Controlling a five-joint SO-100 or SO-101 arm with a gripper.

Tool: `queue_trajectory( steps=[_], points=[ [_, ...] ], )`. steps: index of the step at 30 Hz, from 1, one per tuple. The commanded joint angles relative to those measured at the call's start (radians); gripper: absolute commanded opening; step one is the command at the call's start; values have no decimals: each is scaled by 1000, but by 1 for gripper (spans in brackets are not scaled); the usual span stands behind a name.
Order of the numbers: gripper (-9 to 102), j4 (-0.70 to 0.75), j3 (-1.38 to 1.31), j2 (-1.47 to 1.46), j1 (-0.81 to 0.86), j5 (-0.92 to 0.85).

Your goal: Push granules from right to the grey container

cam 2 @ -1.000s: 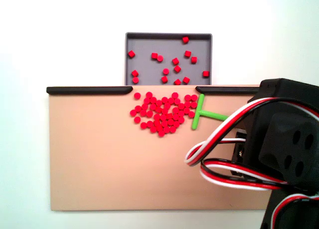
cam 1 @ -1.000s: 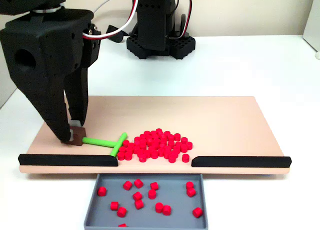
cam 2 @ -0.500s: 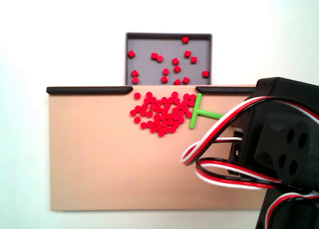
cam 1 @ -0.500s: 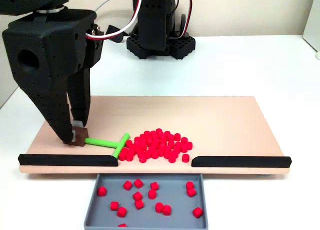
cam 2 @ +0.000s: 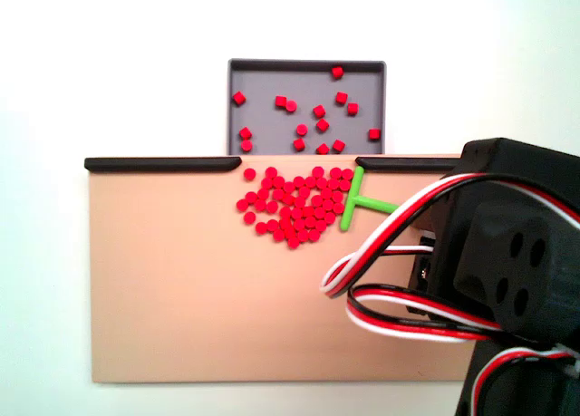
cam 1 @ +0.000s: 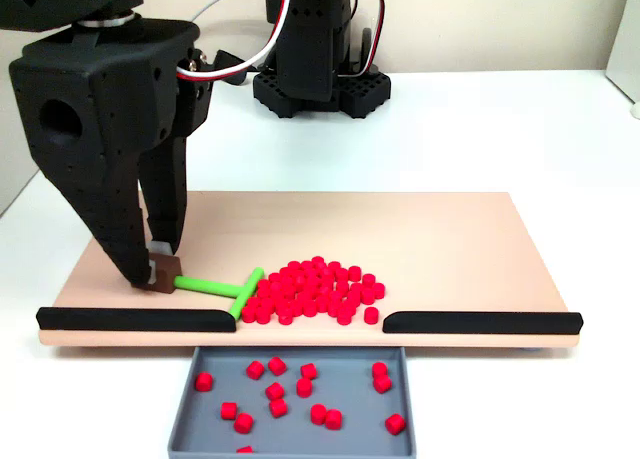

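Surface: white tabletop [cam 1: 520, 129] is carrying everything; a peach board [cam 1: 450, 239] is lying across it, with the arm's black base [cam 1: 318, 84] standing toward the far edge.
Nearest: grey container [cam 1: 190, 414] is sitting just below the board's near edge in a fixed view, under the gap between two black strips [cam 1: 135, 319]; roughly a dozen red pellets are already lying inside it.
Granules: the main heap of granules [cam 1: 315, 289] is resting on the board just behind that gap, touching the edge zone but not yet over it.
Pusher: a green T-shaped stick [cam 1: 225, 287] is lying with its crossbar against the heap's left side in that view.
Gripper: the gripper [cam 1: 155, 271] is clamping the stick's tail end near the board's left edge.
Progress: judging by the counts, only a small share is delivered; most pellets are waiting, and they are needing a push toward the gap.
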Motion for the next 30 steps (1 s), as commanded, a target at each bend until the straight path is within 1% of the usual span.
queue_trajectory(
  steps=[1, 30],
  points=[
    [2, 6, -20, 0, -14, 14],
    [0, 6, -12, 6, -26, 110]
  ],
)
